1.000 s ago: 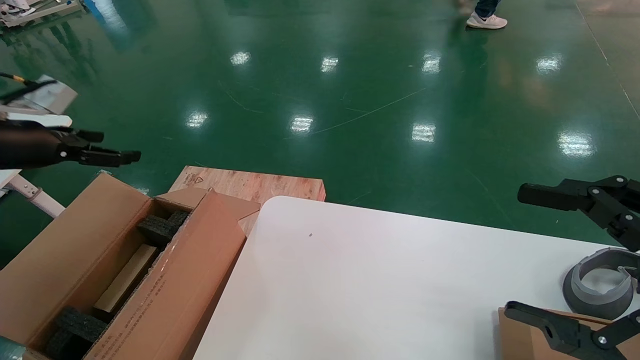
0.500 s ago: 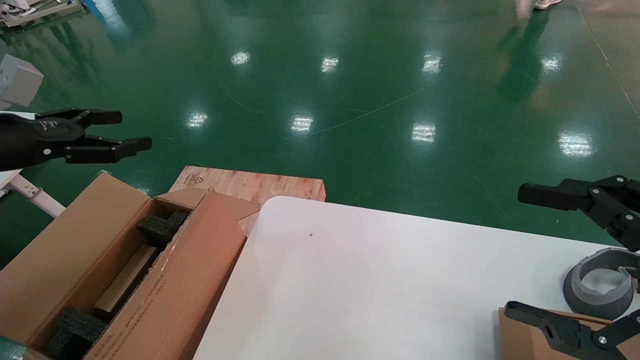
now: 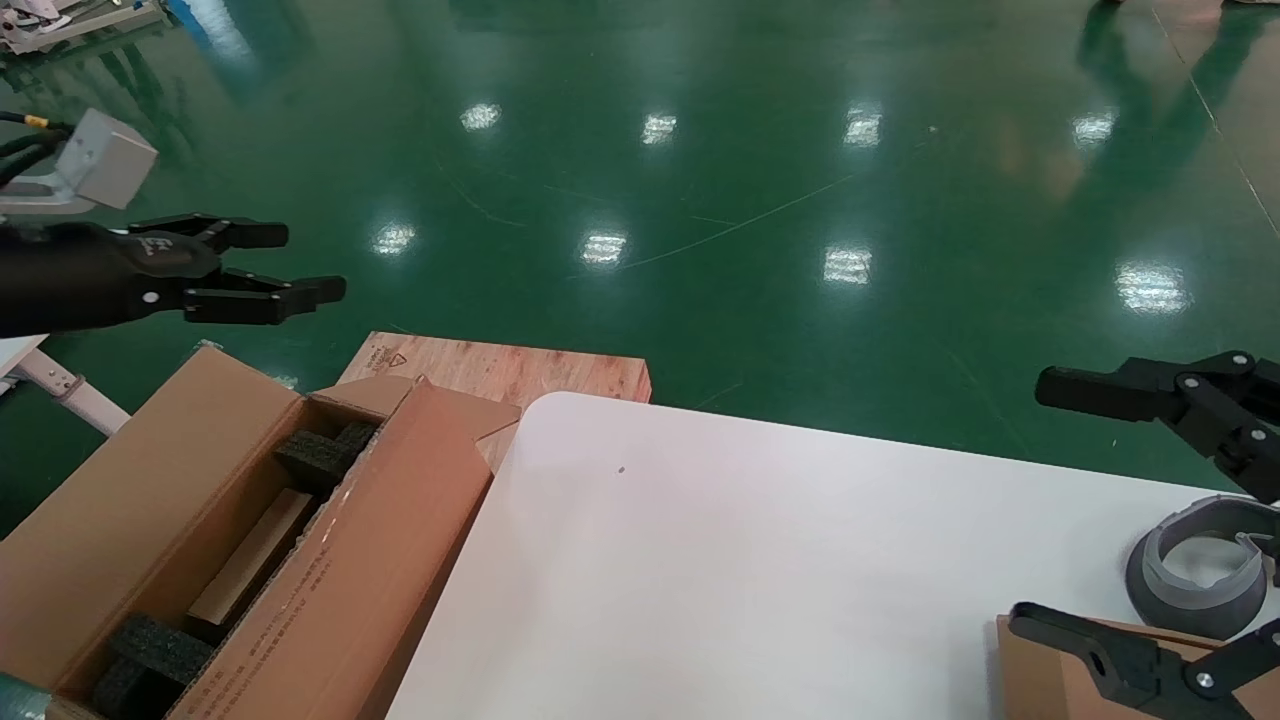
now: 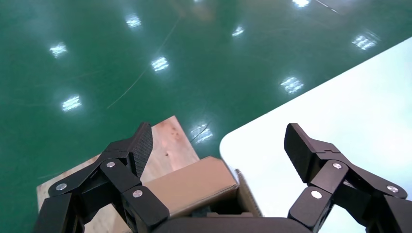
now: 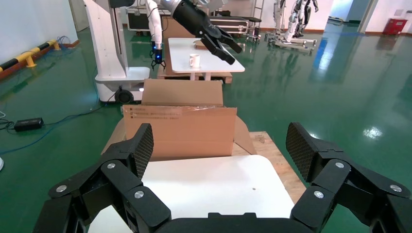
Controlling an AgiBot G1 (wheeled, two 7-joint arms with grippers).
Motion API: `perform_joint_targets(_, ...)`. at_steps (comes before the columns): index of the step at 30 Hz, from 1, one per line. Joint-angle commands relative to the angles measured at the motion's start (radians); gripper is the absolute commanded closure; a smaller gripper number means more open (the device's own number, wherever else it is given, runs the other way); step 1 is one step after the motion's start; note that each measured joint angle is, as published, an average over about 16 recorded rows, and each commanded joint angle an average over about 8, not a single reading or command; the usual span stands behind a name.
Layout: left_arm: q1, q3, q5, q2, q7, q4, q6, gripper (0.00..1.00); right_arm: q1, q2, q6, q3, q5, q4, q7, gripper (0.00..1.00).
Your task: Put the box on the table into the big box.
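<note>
Head view: the left gripper (image 3: pixel 300 265), fingers spread and empty, hangs above the big box (image 3: pixel 330 590); the box lies on the table (image 3: pixel 720 560) under the wide-open right gripper (image 3: pixel 1030 500).

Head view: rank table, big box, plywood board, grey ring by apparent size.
1. table
2. big box
3. plywood board, mostly hidden behind the big box and the table, so only its visible part counts
4. grey ring, partly hidden behind the right hand

Flap print (image 3: pixel 300 600) seemingly illegible
</note>
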Motion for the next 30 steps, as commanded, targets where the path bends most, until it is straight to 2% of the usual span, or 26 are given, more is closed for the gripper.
perform_joint_targets(1, 0.011, -0.015, 0.002, 0.006, -0.002, -0.01, 0.002, 0.0, 0.0, 0.0, 0.0, 0.0, 0.0, 0.0, 0.0, 0.0)
perform_joint_targets(30, 0.21, -0.256, -0.024, 0.087, -0.005, -0.186, 0.064, 0.0, 0.0, 0.0, 0.0, 0.0, 0.0, 0.0, 0.0, 0.0)
